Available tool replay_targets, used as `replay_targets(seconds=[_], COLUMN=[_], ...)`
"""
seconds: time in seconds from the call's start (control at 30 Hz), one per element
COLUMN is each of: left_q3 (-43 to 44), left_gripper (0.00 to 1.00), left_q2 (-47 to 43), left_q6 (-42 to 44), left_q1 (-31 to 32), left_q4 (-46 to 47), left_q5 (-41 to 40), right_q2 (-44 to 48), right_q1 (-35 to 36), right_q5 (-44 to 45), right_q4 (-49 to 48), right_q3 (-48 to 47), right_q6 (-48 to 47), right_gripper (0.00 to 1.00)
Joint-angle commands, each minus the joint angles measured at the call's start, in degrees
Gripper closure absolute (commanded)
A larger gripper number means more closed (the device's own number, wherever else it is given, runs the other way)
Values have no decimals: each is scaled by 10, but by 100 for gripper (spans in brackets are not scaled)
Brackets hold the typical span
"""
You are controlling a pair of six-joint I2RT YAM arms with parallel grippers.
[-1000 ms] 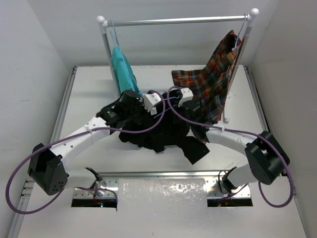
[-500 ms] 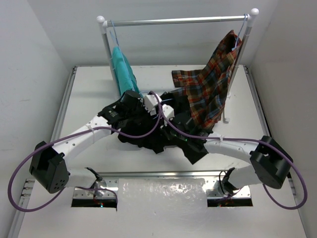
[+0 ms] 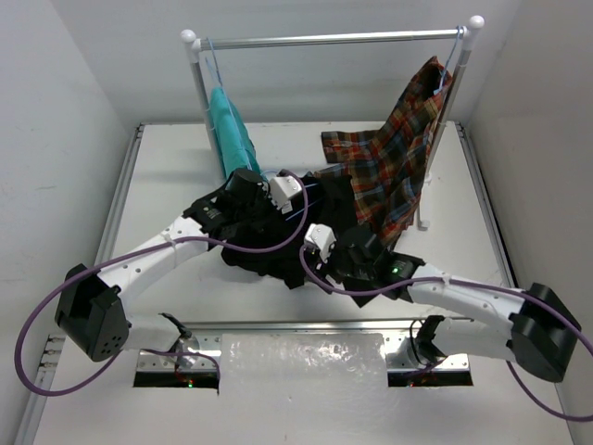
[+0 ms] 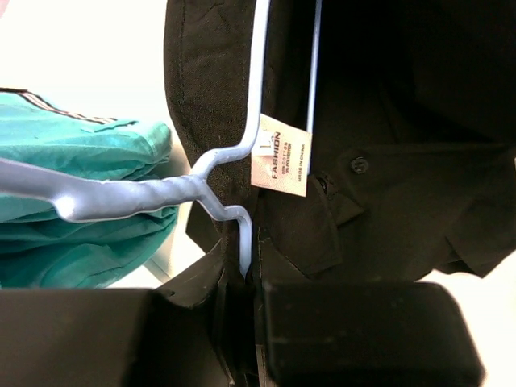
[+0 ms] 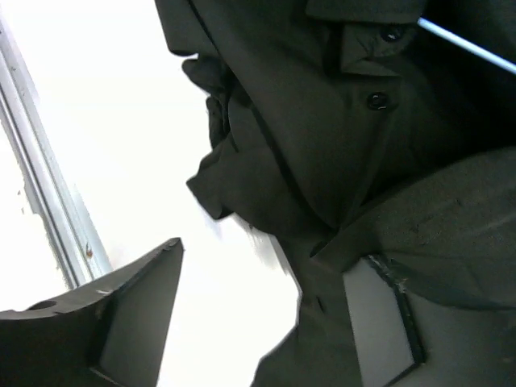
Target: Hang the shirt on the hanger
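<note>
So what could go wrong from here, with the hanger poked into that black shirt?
The left gripper pinches only thin wire of the hanger, which might twist or slip. The right gripper is open over loose folds of the shirt; closing there may tug it off. The teal garment nearby could snag the hanger.

The top camera looked down from high behind the near edge, taking in the whole counter (image 3: 185, 158) from afar. The left wrist camera sat close against the shirt (image 4: 387, 161) collar and the hanger (image 4: 256, 97). The right wrist camera faced the same shirt and hanger wire closely, with bare counter beside them.
</note>
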State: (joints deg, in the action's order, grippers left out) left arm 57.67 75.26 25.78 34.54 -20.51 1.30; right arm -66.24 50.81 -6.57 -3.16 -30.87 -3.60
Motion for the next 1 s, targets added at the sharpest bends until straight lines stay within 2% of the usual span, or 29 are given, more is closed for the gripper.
replay_targets(seconds=[0.0,0.1,0.13,0.17,0.23,0.27,0.33,0.4,0.47,0.57,0.67,0.73,0.8,0.9,0.93,0.97], left_q3=[9,4,4,3,-1,-4,-18,-30,-30,-32,-41,-43,-45,-42,-41,-37], left_gripper=[100,100,100,100,100,100,100,100,100,100,100,100,100,100,100,100], left_q2=[-20,-29,-33,-34,-42,-46,-63,-78,-79,-79,-86,-85,-81,-78,-78,-75], left_q6=[23,53,61,82,112,119,137,137,114,96,91,84,79,72,68,61], left_q1=[5,6,6,6,6,7,8,12,17,21,25,25,24,24,24,24], left_q4=[45,40,35,24,14,9,10,26,35,41,52,58,63,66,68,69], left_q5=[12,30,37,52,69,86,99,96,76,64,60,56,55,54,54,54], right_q2=[51,98,109,111,98,91,67,49,20,-20,-35,-39,-37,-30,-30,-35], right_q1=[-3,-27,-47,-61,-116,-134,-184,-222,-243,-243,-235,-218,-173,-144,-143,-143], right_q5=[12,-32,-79,-105,-204,-223,-244,-225,-161,-136,-120,-93,-14,65,85,102], right_q4=[63,127,145,161,225,244,285,285,252,229,194,192,207,194,191,191], right_q3=[-43,-112,-155,-175,-232,-248,-288,-320,-333,-351,-330,-320,-312,-284,-278,-270], right_q6=[-27,-36,-48,-55,-88,-97,-116,-94,-36,33,116,131,114,122,127,133], right_gripper=[22,22,29,48,55,59,58,48,38,35,31,29,29,38,50,56])
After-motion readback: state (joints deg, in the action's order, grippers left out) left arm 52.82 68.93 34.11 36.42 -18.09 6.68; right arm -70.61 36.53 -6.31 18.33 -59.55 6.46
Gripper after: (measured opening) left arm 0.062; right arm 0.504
